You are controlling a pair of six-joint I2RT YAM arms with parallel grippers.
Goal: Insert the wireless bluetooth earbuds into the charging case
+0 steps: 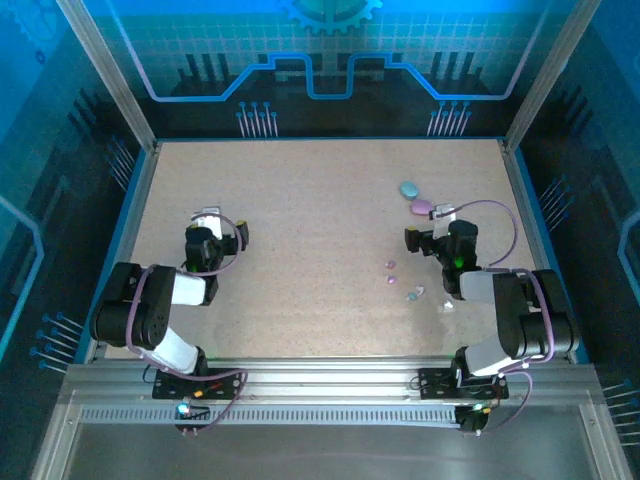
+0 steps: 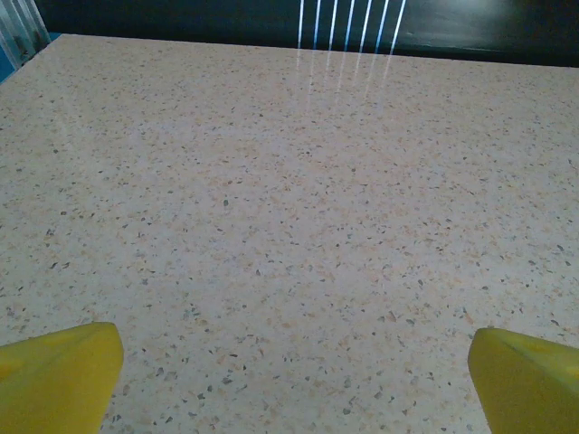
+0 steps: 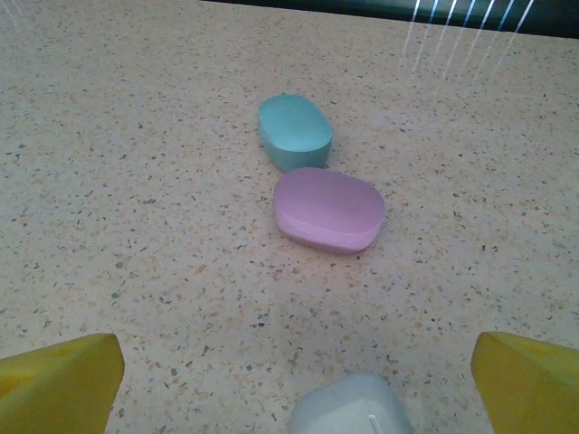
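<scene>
Earbuds (image 1: 390, 265) — tiny scattered beads — lie behind the right gripper (image 1: 441, 218), toward its base, while its wide-apart, empty fingers face the pink charging case (image 3: 329, 209); left gripper (image 1: 207, 220), likewise spread, sits well apart.

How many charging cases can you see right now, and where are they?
3, in a row on the right of the table: the teal case farthest back, the pink case beside it, the white case nearest, partly cut off. More may be hidden.
</scene>
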